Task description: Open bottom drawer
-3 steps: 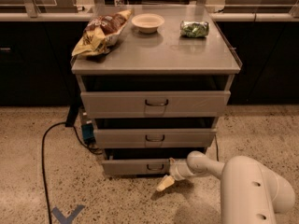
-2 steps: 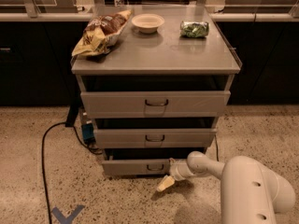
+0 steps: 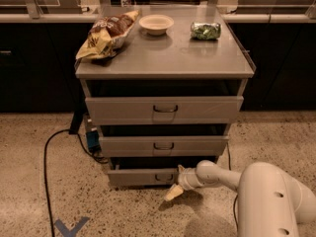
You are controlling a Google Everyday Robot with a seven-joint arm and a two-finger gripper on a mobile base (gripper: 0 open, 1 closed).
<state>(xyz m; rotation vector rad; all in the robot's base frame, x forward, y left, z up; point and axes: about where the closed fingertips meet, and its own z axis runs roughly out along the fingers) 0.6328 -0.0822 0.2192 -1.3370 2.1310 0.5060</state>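
Gripper (image 3: pixel 177 184): hanging low, just above the speckled floor (image 3: pixel 39 201), close against the bottom drawer (image 3: pixel 140 176) and just right of its handle (image 3: pixel 164 177). Tilting down and to the left. Wide open. Reaching in from the right on a white arm (image 3: pixel 222 174), which is coming off the rounded white robot body (image 3: pixel 274 204) at the lower right.

Bottom drawer: sitting lowest of three in the grey cabinet (image 3: pixel 232 65), narrow front facing the camera, small dark loop handle at centre, dark gap showing above it. Hiding its right end behind the gripper and arm.

Above it: middle drawer (image 3: pixel 163 145) and taller top drawer (image 3: pixel 163 110), each showing a dark gap over its front.

On the cabinet top: chip bag (image 3: pixel 106 33) lying at the left edge, pale bowl (image 3: pixel 156 23) standing near the back centre, green can (image 3: pixel 206 30) lying to the right, all well apart.

On the floor at left: black cable (image 3: pixel 46 154) curving toward the cabinet's foot; blue mark (image 3: pixel 70 227) lying near the bottom edge.
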